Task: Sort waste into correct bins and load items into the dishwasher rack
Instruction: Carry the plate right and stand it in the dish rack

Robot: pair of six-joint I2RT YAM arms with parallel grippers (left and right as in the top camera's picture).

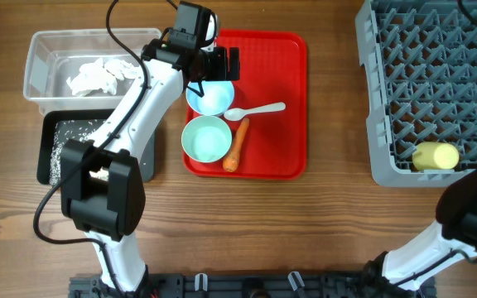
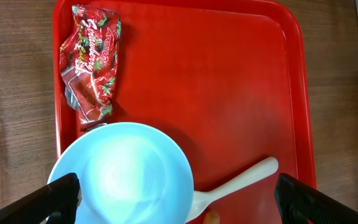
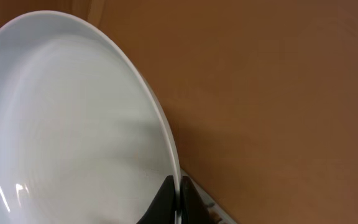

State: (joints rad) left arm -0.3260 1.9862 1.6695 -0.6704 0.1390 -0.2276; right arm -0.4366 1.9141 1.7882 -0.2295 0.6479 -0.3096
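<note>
Left gripper (image 2: 176, 190) is hovering over the red tray (image 1: 280, 58), its jaws spread wide and holding nothing; one finger is showing at each lower corner of the left wrist view, with the upper bowl (image 1: 211, 98) lying between them.

A shiny red candy wrapper (image 2: 89, 62) is lying crumpled in the tray's corner, just beyond that bowl's rim; from overhead the arm is hiding it.

A white spoon (image 1: 259, 109) is lying beside the upper bowl, its scoop end close to the bowl's rim and its handle pointing towards the rack.

The lower bowl (image 1: 206, 138), pale green, is sitting upright just beside the first; an orange carrot (image 1: 237, 144) is lying along its right side, one end near the spoon.

The clear tub (image 1: 40, 50) is standing to the left of the tray and is holding crumpled tissue (image 1: 98, 74); the black tub (image 1: 46, 149) is standing next to it, with rice grains (image 1: 73, 132) scattered inside.

The grey rack (image 1: 369, 99) is occupying the right side of the table (image 1: 305, 232); a yellow cup (image 1: 435, 156) is lying on its side in the row nearest the arm bases.

Right gripper (image 3: 179, 196) is clamped on the rim of a pale plate (image 3: 73, 124), which is standing on edge; where the plate is hanging relative to the rack cannot be told.
</note>
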